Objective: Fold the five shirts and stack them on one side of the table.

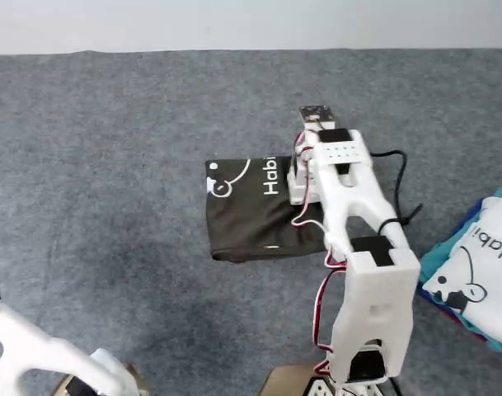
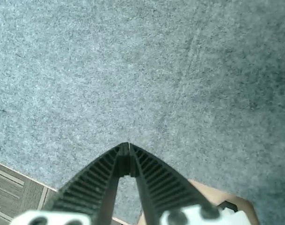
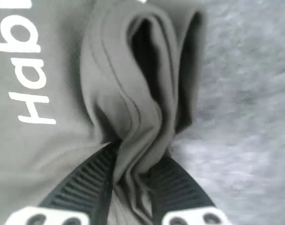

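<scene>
Near the centre of the high view, a folded black shirt (image 1: 251, 210) is gripped at its right edge by the right claw (image 3: 140, 152).
Bunched layers of cloth are clamped between its ribbed jaws. The left claw (image 2: 128, 149) is held clenched on nothing, over the grey desk (image 1: 110, 165) near its edge. Other shirts (image 1: 481, 264) are piled at the right of the frame.

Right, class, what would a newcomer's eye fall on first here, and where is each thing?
On the middle of the grey table lies a folded black shirt, its bunched edge pinched in the right tool. A pile of white, teal and blue shirts sits at the high view's right edge. The left tool hangs shut over bare table.
</scene>
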You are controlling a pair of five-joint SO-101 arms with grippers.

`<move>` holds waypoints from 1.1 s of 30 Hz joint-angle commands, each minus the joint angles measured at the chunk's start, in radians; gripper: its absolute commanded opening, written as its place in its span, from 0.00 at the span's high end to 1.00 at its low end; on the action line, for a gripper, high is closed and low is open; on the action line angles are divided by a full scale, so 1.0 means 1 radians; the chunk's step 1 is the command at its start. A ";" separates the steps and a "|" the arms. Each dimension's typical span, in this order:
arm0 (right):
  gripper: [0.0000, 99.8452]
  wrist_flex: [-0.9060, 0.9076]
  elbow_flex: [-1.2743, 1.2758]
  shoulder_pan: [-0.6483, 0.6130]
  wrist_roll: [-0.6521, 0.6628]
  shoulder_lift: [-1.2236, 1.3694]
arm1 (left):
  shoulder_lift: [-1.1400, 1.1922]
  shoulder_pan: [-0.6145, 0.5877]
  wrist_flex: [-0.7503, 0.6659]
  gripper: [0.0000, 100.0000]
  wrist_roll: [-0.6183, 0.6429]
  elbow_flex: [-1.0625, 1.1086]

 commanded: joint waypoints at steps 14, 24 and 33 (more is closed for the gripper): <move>0.99 -0.338 -0.008 0.194 0.767 -0.110 | -0.021 0.005 0.017 1.00 -0.003 -0.002; 0.86 -0.415 -0.008 0.200 0.867 -0.070 | -0.023 -0.002 0.018 1.00 -0.005 -0.002; 0.81 -0.414 -0.109 0.239 0.612 -0.085 | -0.023 0.005 0.017 1.00 -0.005 -0.002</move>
